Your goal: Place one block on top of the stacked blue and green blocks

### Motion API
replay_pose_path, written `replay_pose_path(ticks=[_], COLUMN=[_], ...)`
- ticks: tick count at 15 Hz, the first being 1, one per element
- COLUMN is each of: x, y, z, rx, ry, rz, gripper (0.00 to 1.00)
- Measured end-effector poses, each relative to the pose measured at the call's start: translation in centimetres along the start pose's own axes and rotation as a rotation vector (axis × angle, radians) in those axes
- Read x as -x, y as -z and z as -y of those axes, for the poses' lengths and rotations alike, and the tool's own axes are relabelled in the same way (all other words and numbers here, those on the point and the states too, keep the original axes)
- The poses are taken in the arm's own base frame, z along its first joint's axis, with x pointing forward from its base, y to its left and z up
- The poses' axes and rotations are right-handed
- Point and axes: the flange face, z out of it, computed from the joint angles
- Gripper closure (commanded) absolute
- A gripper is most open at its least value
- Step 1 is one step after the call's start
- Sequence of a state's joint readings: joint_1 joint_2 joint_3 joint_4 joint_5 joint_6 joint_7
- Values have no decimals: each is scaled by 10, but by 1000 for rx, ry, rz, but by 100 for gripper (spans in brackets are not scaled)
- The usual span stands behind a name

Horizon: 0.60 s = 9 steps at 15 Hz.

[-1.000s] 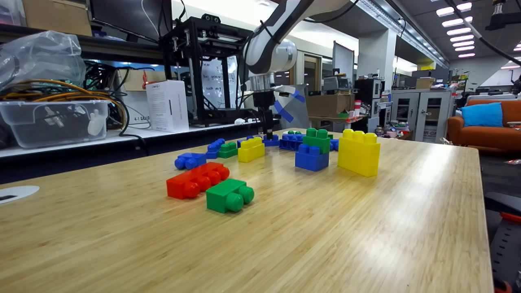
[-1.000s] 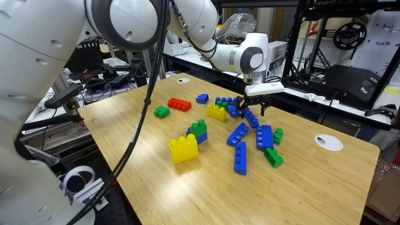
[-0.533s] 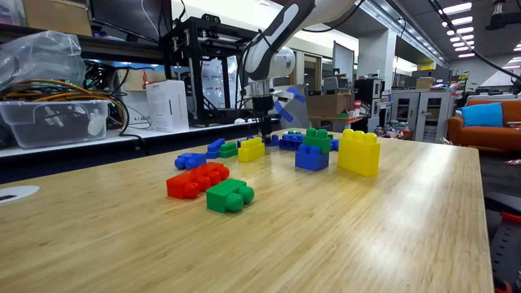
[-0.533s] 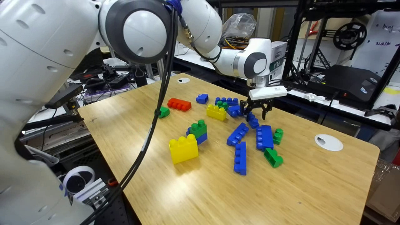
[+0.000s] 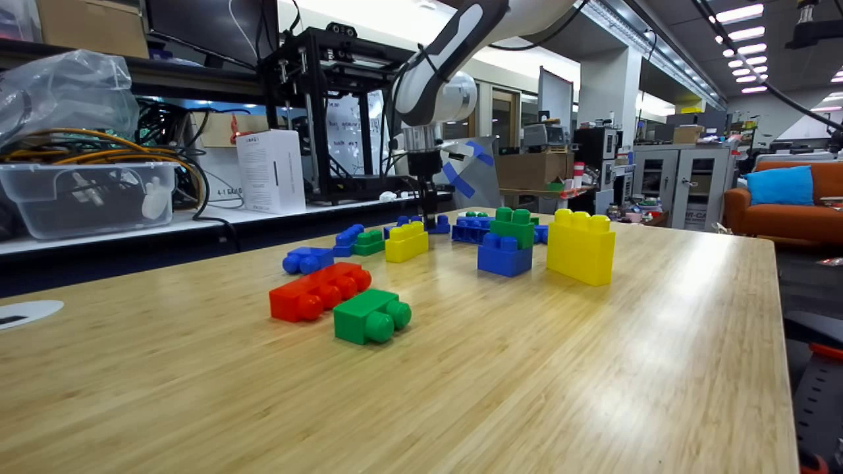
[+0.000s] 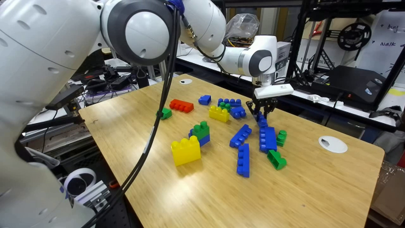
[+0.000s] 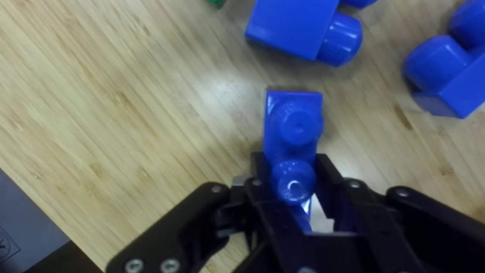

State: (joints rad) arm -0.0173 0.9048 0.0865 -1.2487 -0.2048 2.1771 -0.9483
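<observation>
"Blue studded block [image 7: 297, 125] pinched in my gripper [image 7: 291, 163], just right of centre in the wrist view. Fingers [image 7: 326, 170] are snug on both sides, knobs facing me."

"Nice. Off the tabletop [image 6: 300, 190]?"

"No, it's still resting on it tbh."

"And the stack [image 6: 202, 134]?"

"Just below the middle of the frame in an exterior view: green two-knob block [image 6: 201, 131] sitting knobs-up on the blue base block [image 6: 205, 140]. Yellow three-knob block [image 6: 186, 152] stands just beside it, to the lower left. I've also got a red four-knob block [image 6: 181, 105] lying on its side, up and left of the stack."
</observation>
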Motion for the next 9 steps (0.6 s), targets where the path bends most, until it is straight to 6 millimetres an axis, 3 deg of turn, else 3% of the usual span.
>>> replay_pose_path(ticks=[3,9], x=[3,2], y=[17,77], z=[-4,2], rx=[-7,4], ry=[-99,-313], rz=[12,24], gripper=[91,91])
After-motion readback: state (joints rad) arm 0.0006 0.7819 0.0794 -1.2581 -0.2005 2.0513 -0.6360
